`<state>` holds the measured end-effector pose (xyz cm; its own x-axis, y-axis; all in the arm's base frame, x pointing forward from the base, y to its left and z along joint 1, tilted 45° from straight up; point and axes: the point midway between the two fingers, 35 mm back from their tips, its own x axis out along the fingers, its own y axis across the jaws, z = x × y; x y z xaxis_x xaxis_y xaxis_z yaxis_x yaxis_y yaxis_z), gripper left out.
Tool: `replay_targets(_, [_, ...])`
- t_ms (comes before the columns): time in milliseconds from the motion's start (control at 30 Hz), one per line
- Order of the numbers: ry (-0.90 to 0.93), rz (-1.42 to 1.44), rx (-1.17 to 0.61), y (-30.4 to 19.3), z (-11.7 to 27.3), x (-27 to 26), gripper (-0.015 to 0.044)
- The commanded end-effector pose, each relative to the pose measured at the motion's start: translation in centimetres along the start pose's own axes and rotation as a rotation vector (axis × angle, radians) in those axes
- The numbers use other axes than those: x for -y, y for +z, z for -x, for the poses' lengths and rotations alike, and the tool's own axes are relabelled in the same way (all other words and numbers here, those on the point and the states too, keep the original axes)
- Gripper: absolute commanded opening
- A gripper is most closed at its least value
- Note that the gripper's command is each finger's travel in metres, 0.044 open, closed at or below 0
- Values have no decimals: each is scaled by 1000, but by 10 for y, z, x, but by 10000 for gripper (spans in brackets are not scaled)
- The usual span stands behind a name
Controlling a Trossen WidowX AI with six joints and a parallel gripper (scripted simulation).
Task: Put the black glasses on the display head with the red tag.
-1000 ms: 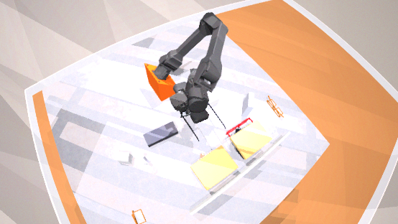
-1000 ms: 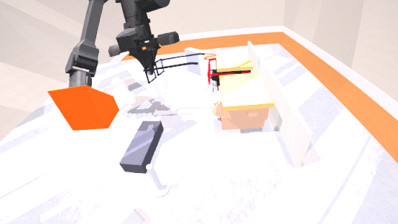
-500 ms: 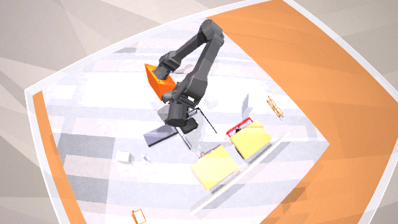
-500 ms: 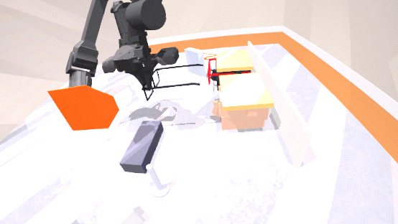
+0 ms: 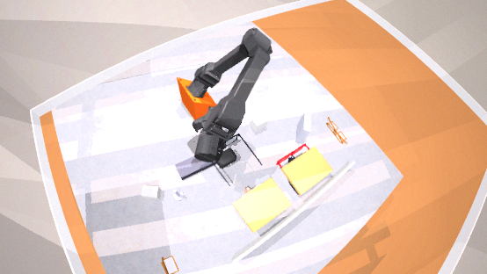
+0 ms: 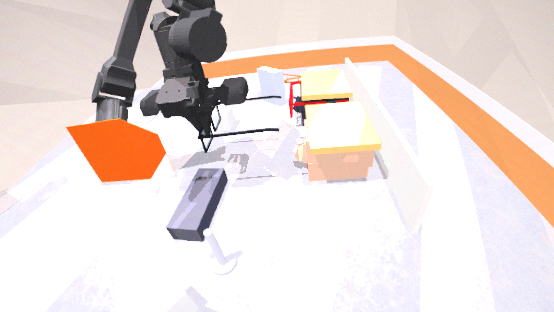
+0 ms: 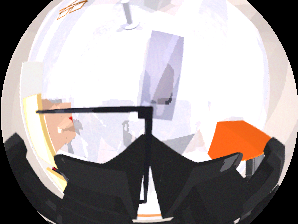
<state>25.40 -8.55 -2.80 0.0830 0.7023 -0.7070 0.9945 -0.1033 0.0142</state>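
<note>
My gripper (image 6: 204, 132) (image 7: 146, 138) is shut on the front frame of the black glasses (image 5: 250, 149) (image 6: 245, 132) (image 7: 90, 110), held in the air. Their open temples point toward the two heads and do not touch them. The nearer head (image 6: 335, 167) in the exterior view has a peach face, a yellow slab on top and no glasses that I can see. The farther head, dark-faced under its yellow slab (image 5: 308, 169) (image 6: 325, 82), wears red glasses (image 5: 292, 155) (image 6: 292, 102). A small red spot shows by the peach face in the wrist view; I cannot tell whether it is the tag.
A dark case (image 6: 197, 202) (image 5: 193, 168) lies below the gripper, beside a white peg stand (image 6: 217, 250). An orange block (image 6: 120, 152) (image 7: 237, 140) stands by the arm. A long pale wall (image 6: 400, 165) runs behind the heads. Orange wire glasses (image 5: 336, 131) and a pale upright block (image 5: 304, 127) are beyond the farther head.
</note>
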Motion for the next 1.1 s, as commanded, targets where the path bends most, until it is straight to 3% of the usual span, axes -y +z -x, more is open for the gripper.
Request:
replay_targets(0, [-4, -1, -11, 0, -6, 1, 0])
replay_targets(1067, [-5, -1, -6, 4, -30, 0, 0])
